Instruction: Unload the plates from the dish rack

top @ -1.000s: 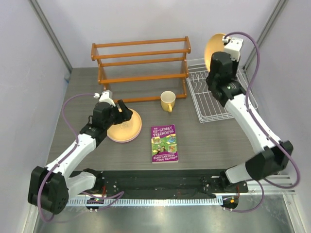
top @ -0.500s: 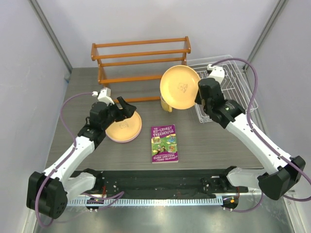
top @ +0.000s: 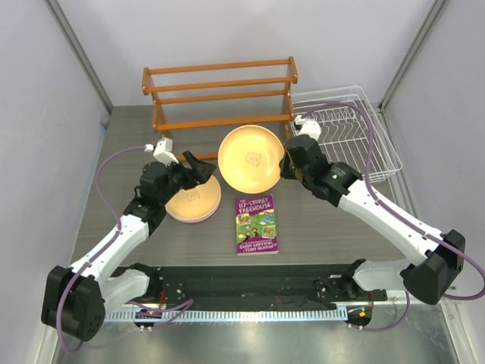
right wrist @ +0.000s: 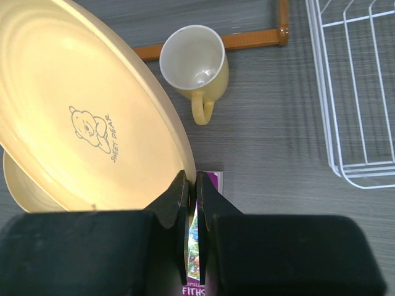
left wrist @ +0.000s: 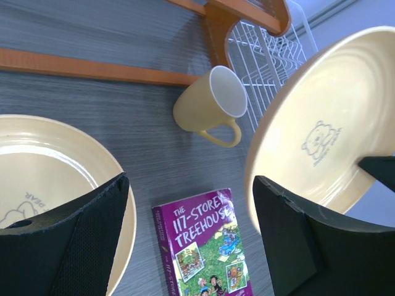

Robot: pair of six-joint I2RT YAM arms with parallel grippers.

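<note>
My right gripper [top: 286, 165] [right wrist: 191, 177] is shut on the rim of an orange-tan plate [top: 250, 159] [right wrist: 86, 117] [left wrist: 321, 129]. The plate hangs tilted in the air over the middle of the table, left of the white wire dish rack [top: 379, 140] [right wrist: 352, 92], in which no plate shows. More plates [top: 193, 203] [left wrist: 43, 166] lie stacked flat on the table at the left, an orange-tan one on top with a pinkish rim beneath. My left gripper [top: 198, 171] [left wrist: 191, 185] hovers open over the stack's right edge, holding nothing.
A yellow mug [left wrist: 207, 105] [right wrist: 194, 61] stands upright under the held plate, hidden in the top view. A purple book [top: 256, 224] [left wrist: 207, 246] lies in front of it. An orange wooden shelf rack [top: 220, 95] stands at the back.
My right arm has swung the plate from above the dish rack leftward and down to the table's middle. My left gripper has stayed over the stack and opened a little wider.
</note>
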